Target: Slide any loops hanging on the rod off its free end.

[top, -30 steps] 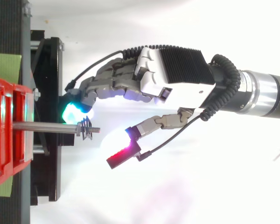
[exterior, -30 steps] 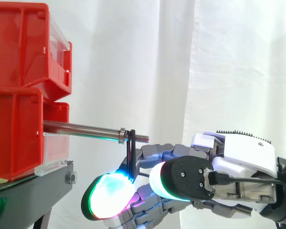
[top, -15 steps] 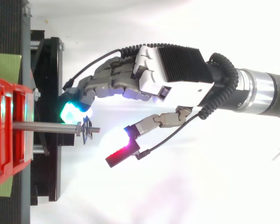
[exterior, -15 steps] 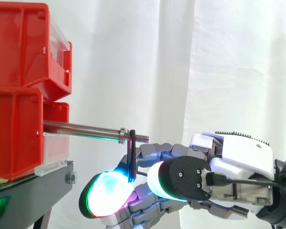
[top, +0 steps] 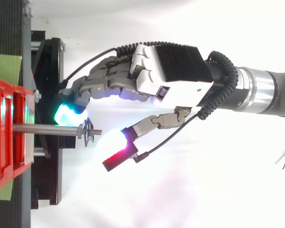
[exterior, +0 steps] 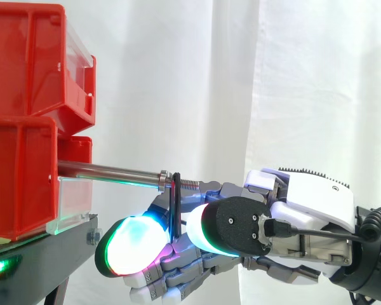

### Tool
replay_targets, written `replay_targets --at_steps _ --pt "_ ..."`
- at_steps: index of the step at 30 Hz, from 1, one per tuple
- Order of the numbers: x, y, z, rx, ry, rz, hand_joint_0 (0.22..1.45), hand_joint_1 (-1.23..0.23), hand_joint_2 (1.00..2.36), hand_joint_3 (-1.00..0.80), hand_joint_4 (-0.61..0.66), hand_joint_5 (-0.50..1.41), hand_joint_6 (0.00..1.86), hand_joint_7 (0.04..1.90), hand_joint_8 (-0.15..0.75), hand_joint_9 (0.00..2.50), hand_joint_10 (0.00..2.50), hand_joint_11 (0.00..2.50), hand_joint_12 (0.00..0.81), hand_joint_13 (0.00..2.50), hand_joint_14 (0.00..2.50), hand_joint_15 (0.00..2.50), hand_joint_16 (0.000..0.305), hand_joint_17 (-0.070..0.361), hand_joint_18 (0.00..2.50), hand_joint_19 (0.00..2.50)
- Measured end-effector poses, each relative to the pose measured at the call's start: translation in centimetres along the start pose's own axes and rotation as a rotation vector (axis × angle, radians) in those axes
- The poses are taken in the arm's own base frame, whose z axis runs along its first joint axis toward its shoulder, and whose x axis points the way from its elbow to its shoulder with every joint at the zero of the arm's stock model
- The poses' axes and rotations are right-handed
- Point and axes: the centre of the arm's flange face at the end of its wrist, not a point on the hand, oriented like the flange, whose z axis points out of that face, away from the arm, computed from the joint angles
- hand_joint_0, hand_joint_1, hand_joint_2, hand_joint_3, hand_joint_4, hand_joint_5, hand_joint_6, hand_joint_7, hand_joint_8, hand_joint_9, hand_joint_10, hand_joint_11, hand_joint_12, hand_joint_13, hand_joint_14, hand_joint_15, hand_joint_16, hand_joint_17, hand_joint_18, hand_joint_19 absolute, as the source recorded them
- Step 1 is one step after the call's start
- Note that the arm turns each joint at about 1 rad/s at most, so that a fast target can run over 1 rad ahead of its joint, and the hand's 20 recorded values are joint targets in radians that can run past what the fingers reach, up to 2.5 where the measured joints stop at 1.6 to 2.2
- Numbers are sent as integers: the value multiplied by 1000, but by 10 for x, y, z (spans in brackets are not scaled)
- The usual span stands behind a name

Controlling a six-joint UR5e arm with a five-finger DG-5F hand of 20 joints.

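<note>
A steel rod (exterior: 108, 171) sticks out level from the lower red bin (exterior: 19, 178) toward the right, ending in a threaded free tip. A thin black loop (exterior: 173, 206) hangs from the rod just beyond its nut; from above the loop (top: 88, 133) sits close to the tip. My hand (exterior: 305, 210) reaches in from the right, below and around the rod's end. Its fingers (top: 69, 113) lie relaxed on one side of the rod and the thumb (top: 118, 159) on the other. The loop hangs between them, and nothing pinches it.
Two red bins (exterior: 25, 63) are stacked on a black stand (exterior: 38, 260) at the left. In the top view the stand's edge (top: 52, 71) lies under the fingertips. A white curtain hangs behind, with free room to the right of the rod's tip.
My hand has moved left toward the bins, so its fingertips now reach further past the loop. The loop still hangs at the same place by the nut.
</note>
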Motion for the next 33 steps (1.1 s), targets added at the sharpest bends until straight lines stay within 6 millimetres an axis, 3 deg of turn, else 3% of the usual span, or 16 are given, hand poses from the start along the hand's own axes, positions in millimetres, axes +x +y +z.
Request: replay_targets --at_steps 33 --pt "-2 5 6 -32 7 -1 581 -594 1010 -399 128 -148 501 1228 255 737 6 184 273 801 5 131 41 91 789 415"
